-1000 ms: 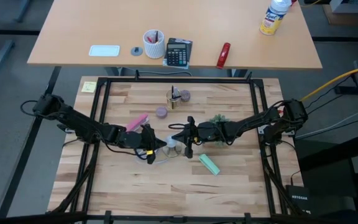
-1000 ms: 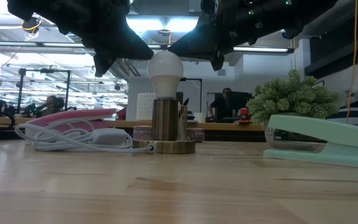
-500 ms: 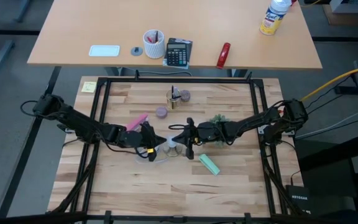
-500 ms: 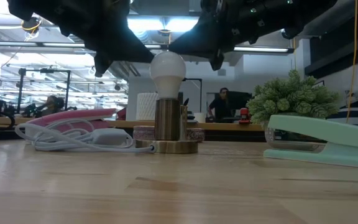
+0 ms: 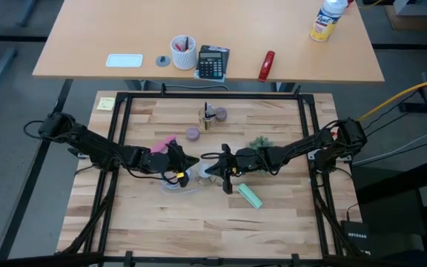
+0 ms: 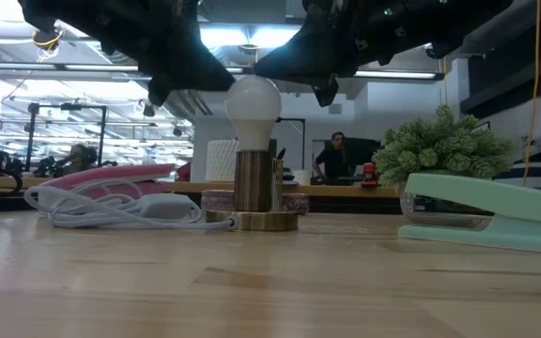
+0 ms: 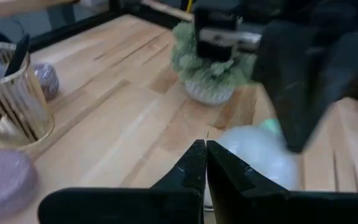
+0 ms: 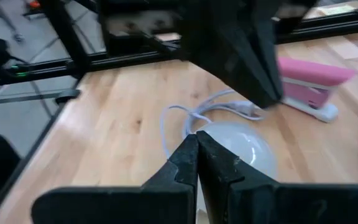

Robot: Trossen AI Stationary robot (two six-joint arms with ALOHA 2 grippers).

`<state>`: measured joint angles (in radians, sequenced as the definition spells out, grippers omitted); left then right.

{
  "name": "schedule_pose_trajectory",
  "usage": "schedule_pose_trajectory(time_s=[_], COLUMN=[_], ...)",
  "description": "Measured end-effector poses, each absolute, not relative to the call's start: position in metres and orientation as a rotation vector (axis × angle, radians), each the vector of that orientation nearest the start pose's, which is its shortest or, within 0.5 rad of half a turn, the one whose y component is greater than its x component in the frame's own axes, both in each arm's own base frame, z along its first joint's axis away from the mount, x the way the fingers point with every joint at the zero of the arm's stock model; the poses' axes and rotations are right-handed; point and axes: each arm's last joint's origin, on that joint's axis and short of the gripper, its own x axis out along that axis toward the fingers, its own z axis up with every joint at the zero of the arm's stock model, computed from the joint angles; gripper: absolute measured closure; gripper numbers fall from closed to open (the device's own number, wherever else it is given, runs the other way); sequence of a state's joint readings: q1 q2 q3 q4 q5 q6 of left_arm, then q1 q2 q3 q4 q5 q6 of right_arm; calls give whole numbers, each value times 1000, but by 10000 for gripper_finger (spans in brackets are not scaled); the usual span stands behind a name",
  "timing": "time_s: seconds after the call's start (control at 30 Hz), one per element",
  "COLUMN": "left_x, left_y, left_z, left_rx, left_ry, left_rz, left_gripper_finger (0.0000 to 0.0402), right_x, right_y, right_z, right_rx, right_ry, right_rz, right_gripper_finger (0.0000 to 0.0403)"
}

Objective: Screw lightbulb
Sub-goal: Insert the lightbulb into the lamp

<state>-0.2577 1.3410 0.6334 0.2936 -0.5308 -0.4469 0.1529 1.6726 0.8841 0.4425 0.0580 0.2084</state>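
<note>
The bulb (image 6: pixel 253 100) is seen upright in a brass socket (image 6: pixel 256 183) near the middle of the wooden worktop (image 5: pixel 139 215), its frosted dome level with the two dark arms in the low view. The left end effector (image 5: pixel 186 164) is held just beside the bulb on one side and the right end effector (image 5: pixel 215 168) just beside it on the other, each with its fingers clenched together on nothing (both wrist views show the tips closed, with the bulb beyond them). A white cord (image 6: pixel 111 207) is coiled on the worktop beside the socket's base. A pink stapler (image 5: pixel 163 144) lies behind the left end effector, and a mint-green stapler (image 5: pixel 249 195) lies near the right one, close to a small potted plant (image 6: pixel 444 150).
</note>
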Motion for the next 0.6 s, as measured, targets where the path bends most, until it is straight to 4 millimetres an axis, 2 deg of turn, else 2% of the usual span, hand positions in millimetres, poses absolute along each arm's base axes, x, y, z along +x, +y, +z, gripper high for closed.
schedule_pose_trajectory(time_s=[0.27,0.6], left_x=[264,263], left_y=[-57,-58], left_z=[213,213], left_rx=[-284,-284], left_ry=[298,300], left_rz=[336,331], left_gripper_finger=[396,396], right_x=[349,350], right_y=[49,48], right_z=[198,202], right_rx=[151,152], right_ry=[359,321], right_rz=[-37,-65], right_gripper_finger=[389,389])
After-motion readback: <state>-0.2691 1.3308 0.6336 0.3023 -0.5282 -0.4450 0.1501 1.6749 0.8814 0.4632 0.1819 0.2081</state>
